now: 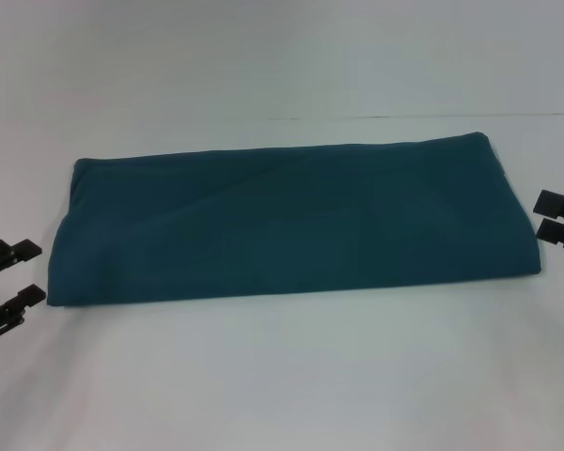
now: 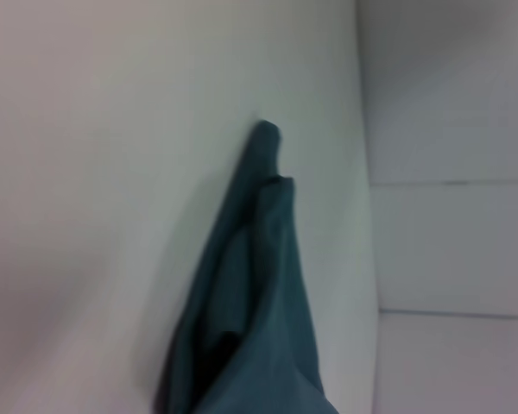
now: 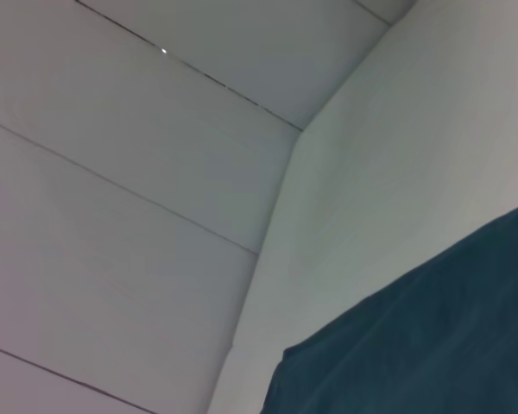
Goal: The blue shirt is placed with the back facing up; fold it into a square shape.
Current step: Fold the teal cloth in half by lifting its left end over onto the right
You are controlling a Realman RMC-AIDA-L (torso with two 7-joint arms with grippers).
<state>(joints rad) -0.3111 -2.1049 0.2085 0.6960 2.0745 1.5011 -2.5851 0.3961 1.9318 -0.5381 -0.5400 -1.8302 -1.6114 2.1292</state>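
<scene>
The blue shirt (image 1: pixel 291 221) lay on the white bench (image 1: pixel 282 376) as a long flat band, so we judged that the left pincer (image 1: pixel 7 274) and right pincer (image 1: pixel 562 221), both parted and empty beside its ends, should each grip one end squarely and carry it to the middle.
</scene>
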